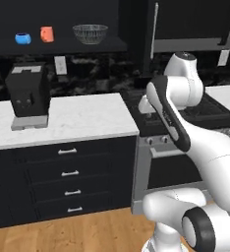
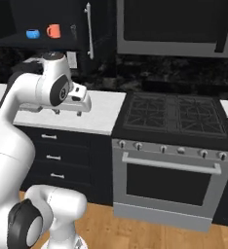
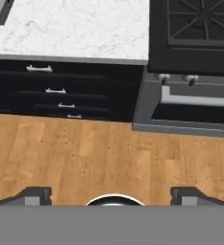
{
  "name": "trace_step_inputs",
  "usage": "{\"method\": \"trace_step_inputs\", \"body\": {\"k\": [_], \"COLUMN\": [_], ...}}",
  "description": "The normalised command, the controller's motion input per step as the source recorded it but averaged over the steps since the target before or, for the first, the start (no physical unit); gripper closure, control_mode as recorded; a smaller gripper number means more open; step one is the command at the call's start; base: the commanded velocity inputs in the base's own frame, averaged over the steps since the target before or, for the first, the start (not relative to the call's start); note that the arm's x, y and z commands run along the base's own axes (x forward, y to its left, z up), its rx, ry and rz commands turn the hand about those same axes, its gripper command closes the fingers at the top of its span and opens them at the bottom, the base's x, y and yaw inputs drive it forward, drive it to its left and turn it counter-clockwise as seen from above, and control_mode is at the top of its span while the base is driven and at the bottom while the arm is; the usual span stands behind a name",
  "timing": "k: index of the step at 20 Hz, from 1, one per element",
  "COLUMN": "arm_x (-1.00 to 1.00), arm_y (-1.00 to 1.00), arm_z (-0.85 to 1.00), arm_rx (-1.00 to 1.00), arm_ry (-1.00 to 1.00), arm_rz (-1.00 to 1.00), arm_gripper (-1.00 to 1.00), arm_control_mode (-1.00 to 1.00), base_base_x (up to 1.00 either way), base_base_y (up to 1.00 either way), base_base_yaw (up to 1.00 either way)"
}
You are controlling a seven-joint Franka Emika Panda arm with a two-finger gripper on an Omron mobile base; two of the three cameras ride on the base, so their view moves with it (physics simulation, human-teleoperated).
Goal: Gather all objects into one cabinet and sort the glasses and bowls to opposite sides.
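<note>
On the dark shelf of the open black cabinet (image 1: 63, 47) stand a blue mug (image 1: 22, 38), an orange cup (image 1: 47, 34) and a wide striped bowl (image 1: 90, 33), left to right. The right base view shows the mug (image 2: 32, 34) and the cup (image 2: 53, 31) beside the open cabinet door with its long silver handle (image 2: 89, 31). My gripper (image 2: 68, 113) hangs over the floor in front of the white counter, well below the shelf, pointing down. In the hand view its fingertips (image 3: 33, 194) stand far apart, and the gripper (image 3: 111, 194) is open with nothing between them.
A black coffee machine (image 1: 28, 96) stands on the white counter (image 1: 82, 118) at the left. Black drawers (image 1: 68, 172) with short silver handles lie beneath. A stove with an oven (image 2: 172, 146) sits to the right. Wooden floor (image 3: 109, 153) lies below the hand.
</note>
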Motion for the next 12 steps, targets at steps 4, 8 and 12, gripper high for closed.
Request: {"method": "trace_step_inputs", "body": {"k": [4,8,12], "arm_x": [0.00,0.00,0.00], "arm_y": [0.00,0.00,0.00], "arm_z": [0.00,0.00,0.00], "arm_rx": [0.00,0.00,0.00], "arm_ry": [0.00,0.00,0.00], "arm_rz": [0.00,0.00,0.00], "arm_gripper": [-1.00,-1.00,-1.00], "arm_control_mode": [1.00,1.00,1.00], "base_base_x": [-0.01,0.00,0.00], "base_base_y": [-1.00,-1.00,-1.00], "base_base_yaw": [0.00,0.00,0.00]}}
